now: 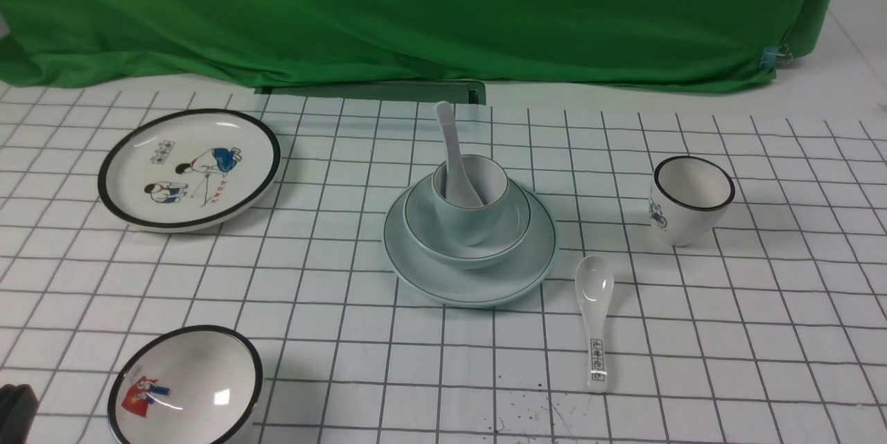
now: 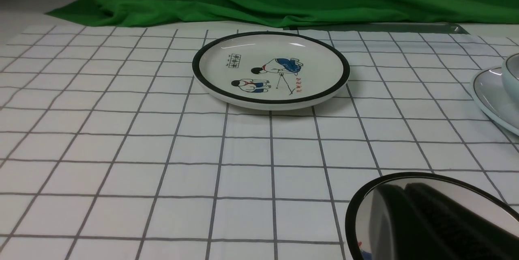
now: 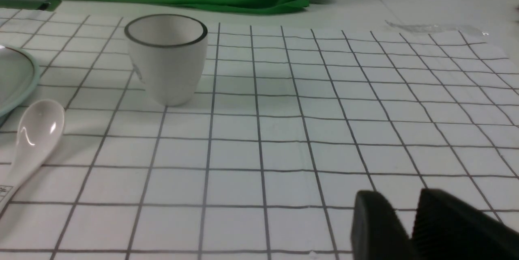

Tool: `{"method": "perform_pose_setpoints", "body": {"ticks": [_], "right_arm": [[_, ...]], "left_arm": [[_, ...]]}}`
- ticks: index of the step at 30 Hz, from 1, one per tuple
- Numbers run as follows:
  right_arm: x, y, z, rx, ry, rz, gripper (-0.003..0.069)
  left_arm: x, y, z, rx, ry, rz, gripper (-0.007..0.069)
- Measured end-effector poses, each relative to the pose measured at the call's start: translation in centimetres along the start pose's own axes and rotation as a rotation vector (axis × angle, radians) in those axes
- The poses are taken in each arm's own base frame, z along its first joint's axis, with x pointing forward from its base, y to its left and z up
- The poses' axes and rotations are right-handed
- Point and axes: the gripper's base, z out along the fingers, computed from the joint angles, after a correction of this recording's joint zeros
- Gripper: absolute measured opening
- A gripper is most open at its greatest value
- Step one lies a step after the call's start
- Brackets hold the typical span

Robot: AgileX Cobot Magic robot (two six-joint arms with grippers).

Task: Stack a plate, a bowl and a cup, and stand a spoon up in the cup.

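The pale blue-green plate [image 1: 478, 288] lies at the table's middle. The pale grey-blue bowl [image 1: 516, 222] sits on it, and the pale blue-green cup [image 1: 475, 219] stands in the bowl. The plain white spoon [image 1: 449, 136] stands in the cup with its handle up, leaning back left. The plate's edge also shows in the left wrist view [image 2: 486, 93] and the right wrist view [image 3: 16, 77]. My left gripper [image 2: 403, 187] is shut and empty, well above the table, left of the black-rimmed bowl at the front left. My right gripper [image 3: 401, 196] is part open and empty over bare cloth at the front right, out of the front view.
A cartoon plate [image 1: 188, 168] lies back left. A black-rimmed bowl [image 1: 183, 388] with a red-blue figure is front left. A black-rimmed cup [image 1: 689, 198] stands right. A spoon with black characters [image 1: 594, 312] lies beside the stack. Green cloth [image 1: 416, 7] hangs behind.
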Motion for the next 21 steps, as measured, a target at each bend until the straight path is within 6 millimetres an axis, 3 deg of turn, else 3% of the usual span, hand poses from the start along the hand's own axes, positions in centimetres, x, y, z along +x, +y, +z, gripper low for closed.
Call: {"method": "perform_pose_setpoints", "body": {"ticks": [21], "right_arm": [[0.0, 0.0, 0.0, 0.0, 0.0, 0.0, 0.0228]], "left_arm": [[-0.01, 0.0, 0.0, 0.0, -0.001, 0.0, -0.0029]]}}
